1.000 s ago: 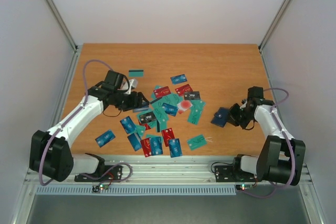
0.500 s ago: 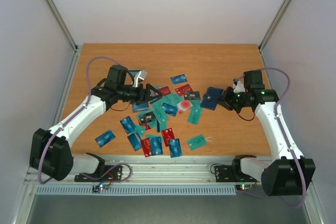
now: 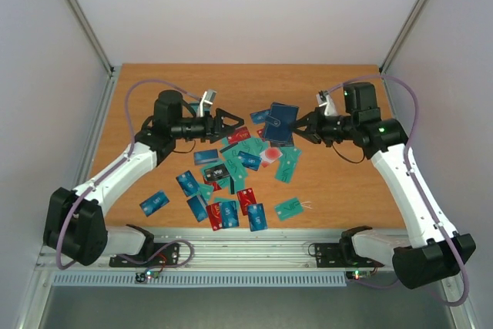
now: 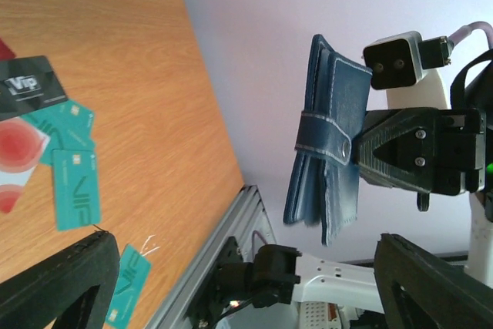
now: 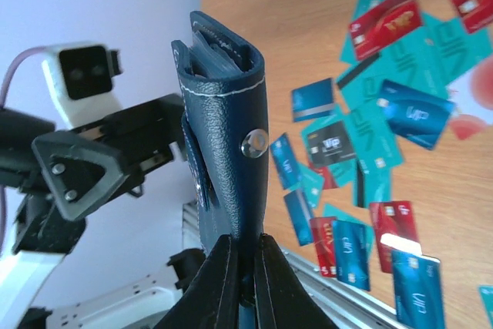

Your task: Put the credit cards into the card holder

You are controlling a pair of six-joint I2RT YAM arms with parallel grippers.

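**Item 1. Dark navy-blue folding card holder, stitched, leather-look** [image 3: 281, 119]
- Location: off the tabletop, raised in the air between the two arms, above the far side of the card scatter.
- Condition: the clasp tab with its snap stud lies across the fold, so I judge it fastened.
- Contents: my right wrist view shows layered pockets at the free end. I cannot tell whether any card sits in them.

**Item 2. Right pincer** [image 3: 302, 129]
- Clenched on one edge of the holder, with no other support.

**Item 3. Left pincer** [image 3: 226, 122]
- Jaws spread wide with nothing between them, aimed at the holder, near it but apart.

**Item 4. Thin rectangular plastic credit cards in blue, teal, red and black** [image 3: 248, 161]
- Every card I can see lies loose on the brown wooden tabletop [image 3: 339, 90].
- Most overlap in a heap, with a few strays toward the near edge.

**Hazards, as I judge them**
- The one-edge hold could let the holder swing or slip when I pull at the tab.
- A dropped holder would land on the heap and scatter it.
- The holder takes no cards while the tab is fastened.
- The cards lie flat and overlap, so a pinch may lift two at once or skate off.
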